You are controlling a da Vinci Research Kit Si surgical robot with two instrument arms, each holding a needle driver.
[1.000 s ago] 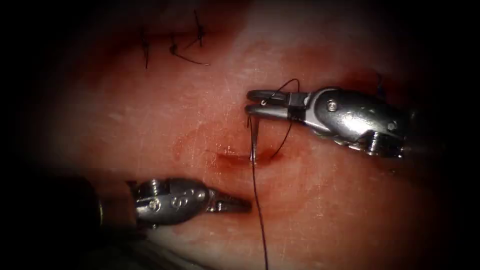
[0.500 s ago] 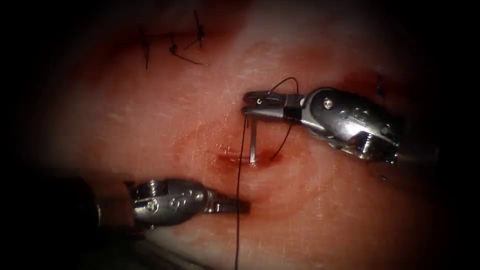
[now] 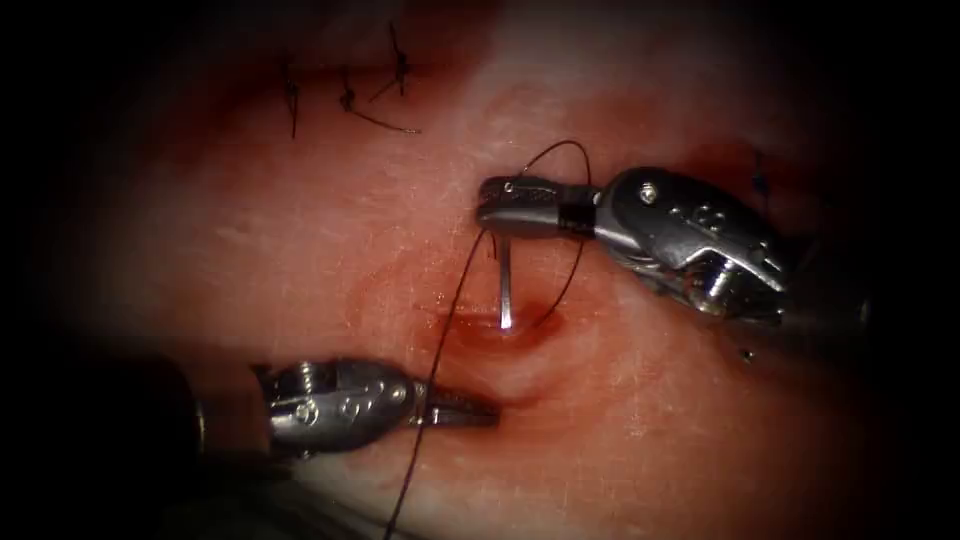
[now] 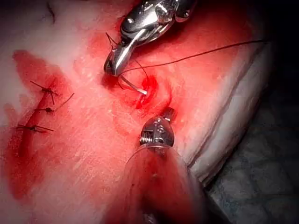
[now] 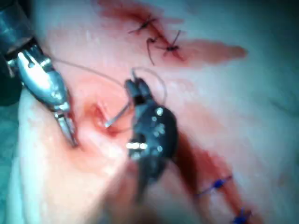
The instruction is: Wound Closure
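two tools (image 3: 520, 205) (image 3: 470, 408): our right one pinches the needle (image 3: 506, 285) near its back end, tip in the cut (image 3: 500, 325); our left one's shut, pressing tissue (image 3: 300, 230). a twist could tear it, and loose thread (image 3: 440, 350) could snag.

Surgical training bench in a lab, not an operating room. Shown by a slab of pork tissue (image 4: 93, 154) with a pale cut edge, set on a tabletop (image 4: 261, 186) under a dark patterned covering. Also by slim steel wristed tools (image 3: 690, 235), stitched practice cuts with knotted dark thread ends (image 4: 39, 109), and blue stitches (image 5: 219, 184) further along.
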